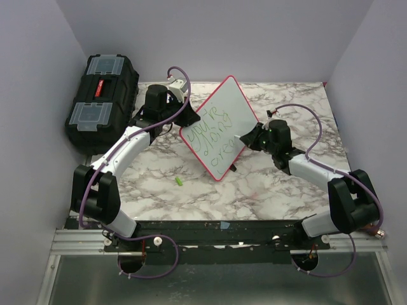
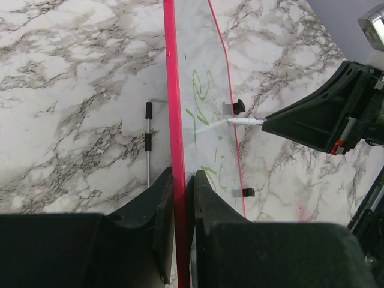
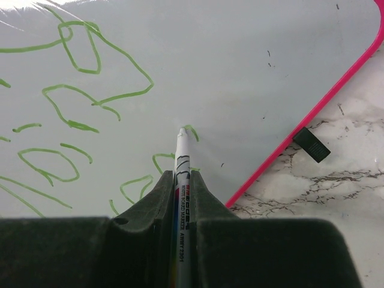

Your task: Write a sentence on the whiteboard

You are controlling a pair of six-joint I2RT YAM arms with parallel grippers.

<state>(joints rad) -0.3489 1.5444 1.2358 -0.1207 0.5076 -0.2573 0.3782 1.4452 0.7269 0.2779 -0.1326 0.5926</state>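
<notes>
Top view: the whiteboard (image 1: pixel 221 127) is standing tilted near the middle of the marbled surface (image 1: pixel 267 190), turned like a diamond, with its written face toward the right arm. The sentence (image 1: pixel 215 136) is running down it in three lines of green. The left gripper (image 1: pixel 186 119) is pinching the board's left edge, and the right gripper (image 1: pixel 245 136) is reaching in against the board's right side. A black toolbox (image 1: pixel 102 101) is sitting at the far left, well apart from the board, and a small green piece (image 1: pixel 180 182) is lying on the surface in front of it.

Left wrist view: the board is showing edge-on, and the left gripper's fingers (image 2: pixel 162 204) are clamping narrowly on its red-pink frame. A thin metal leg (image 2: pixel 148 144) is lying on the surface just beside the board. From the right, a white marker (image 2: pixel 240 120) is touching the written face.

Right wrist view: the right gripper is squeezing the marker's barrel between its fingers (image 3: pixel 204 192), and the tip is resting on the board next to the lowest green strokes. A small black clip (image 3: pixel 311 144) is sitting just outside the frame.
</notes>
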